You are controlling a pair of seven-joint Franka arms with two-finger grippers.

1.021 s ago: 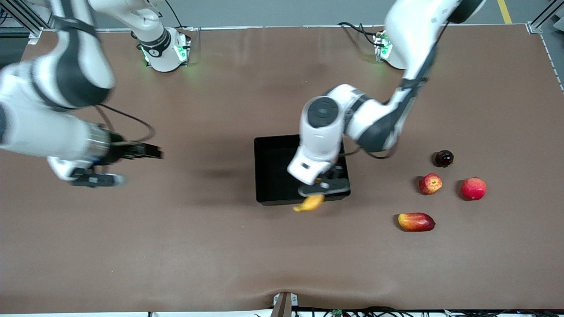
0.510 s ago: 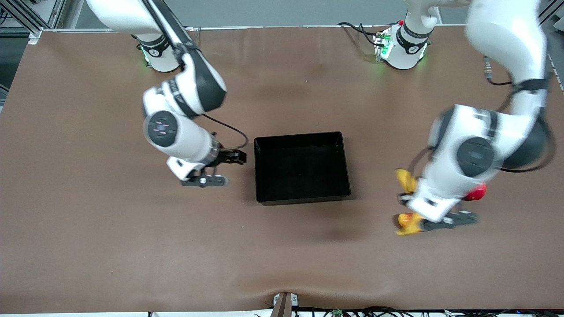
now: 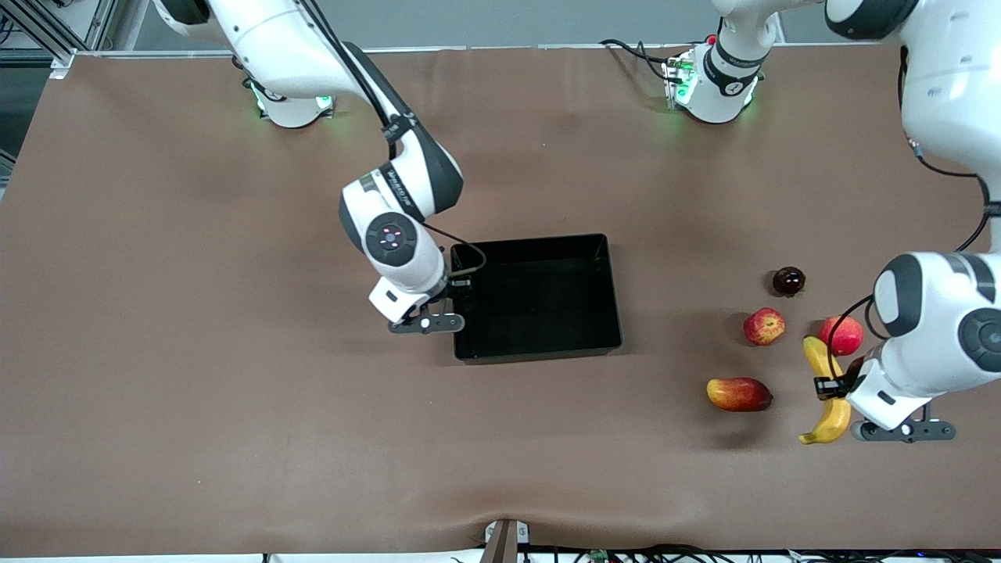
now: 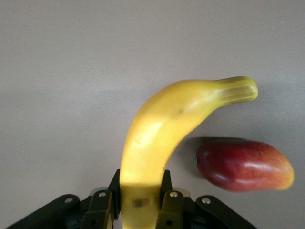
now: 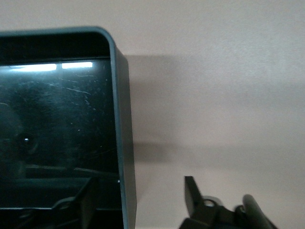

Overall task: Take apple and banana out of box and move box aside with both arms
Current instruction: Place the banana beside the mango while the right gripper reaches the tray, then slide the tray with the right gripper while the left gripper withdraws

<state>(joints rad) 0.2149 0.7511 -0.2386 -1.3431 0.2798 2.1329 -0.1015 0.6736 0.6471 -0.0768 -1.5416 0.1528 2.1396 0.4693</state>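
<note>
Front view: left gripper (image 3: 830,386) clamped on banana (image 3: 826,391) above the table beside mango-like fruit (image 3: 738,393), apple (image 3: 764,325) nearby; right gripper (image 3: 453,293), fingers apart, straddles the wall of box (image 3: 611,289) mid-table.

No text is legible (labels unreadable).

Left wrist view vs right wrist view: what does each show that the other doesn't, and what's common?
Left wrist only: the banana clamped in the left gripper, with the mango-like fruit lying on the table beside it.

Right wrist only: the black box, its corner and one wall, with nothing visible in the part shown, and the right gripper with one finger inside that wall and one outside.

Both: bare brown table and their own gripper's black fingers.
</note>
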